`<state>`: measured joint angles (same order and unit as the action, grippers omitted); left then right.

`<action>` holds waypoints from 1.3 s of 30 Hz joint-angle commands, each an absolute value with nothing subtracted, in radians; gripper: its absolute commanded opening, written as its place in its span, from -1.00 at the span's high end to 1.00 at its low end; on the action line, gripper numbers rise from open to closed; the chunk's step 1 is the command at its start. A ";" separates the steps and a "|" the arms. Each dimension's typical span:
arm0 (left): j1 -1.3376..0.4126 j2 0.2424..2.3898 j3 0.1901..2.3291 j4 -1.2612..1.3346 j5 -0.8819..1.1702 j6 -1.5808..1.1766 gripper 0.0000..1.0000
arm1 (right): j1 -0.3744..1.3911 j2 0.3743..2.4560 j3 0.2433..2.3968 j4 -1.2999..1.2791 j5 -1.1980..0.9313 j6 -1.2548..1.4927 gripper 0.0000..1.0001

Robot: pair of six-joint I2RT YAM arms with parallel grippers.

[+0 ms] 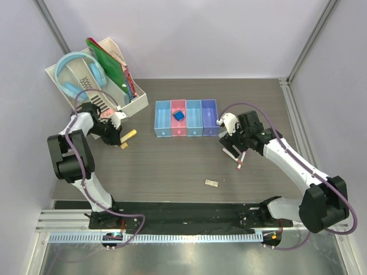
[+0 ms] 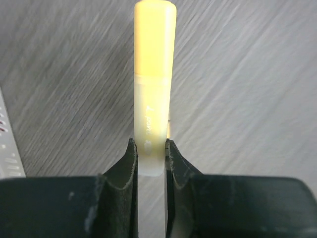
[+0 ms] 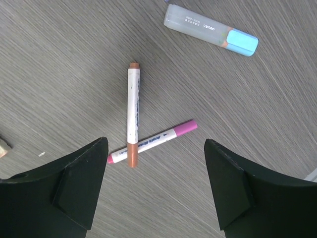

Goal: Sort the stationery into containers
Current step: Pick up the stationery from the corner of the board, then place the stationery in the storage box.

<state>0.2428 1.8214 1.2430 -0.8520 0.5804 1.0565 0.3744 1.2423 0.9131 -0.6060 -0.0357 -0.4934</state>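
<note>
My left gripper (image 1: 116, 133) is shut on a yellow highlighter (image 2: 153, 74) by its pale end; it also shows in the top view (image 1: 128, 138), low over the table left of the bins. My right gripper (image 3: 155, 166) is open and hovers over two crossed white pens, one with pink ends (image 3: 154, 141) and one with brown ends (image 3: 132, 111). A light-blue-and-white tube (image 3: 210, 29) lies beyond them. The four joined bins (image 1: 202, 131) stand mid-table. A blue eraser (image 1: 179, 115) lies in the pink bin. A tan flat piece (image 1: 212, 183) lies near the front.
A white slotted rack (image 1: 133, 105) at the back left holds blue headphones (image 1: 74, 71) and green and red folders (image 1: 110, 63). The tan piece shows at the left edge of the right wrist view (image 3: 3, 147). The enclosure's walls stand close on the left, back and right.
</note>
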 commanded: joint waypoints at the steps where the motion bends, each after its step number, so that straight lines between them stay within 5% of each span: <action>1: 0.221 1.686 1.319 -0.949 0.774 0.971 1.00 | 0.373 1.288 0.919 -0.537 -0.034 -0.462 -0.67; 17: -0.023 1.649 1.397 -0.502 0.718 0.246 1.00 | 0.331 1.391 0.908 -0.295 0.106 -0.309 -0.66; 39: -0.189 1.951 1.618 -0.468 0.492 -0.078 1.00 | 0.209 1.741 1.229 -0.267 0.087 0.193 -0.64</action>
<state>-0.1658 1.9438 1.5558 -0.4679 0.5098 -0.0032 0.2092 1.7107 1.1790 -0.2977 0.0883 0.1184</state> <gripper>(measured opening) 0.187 0.826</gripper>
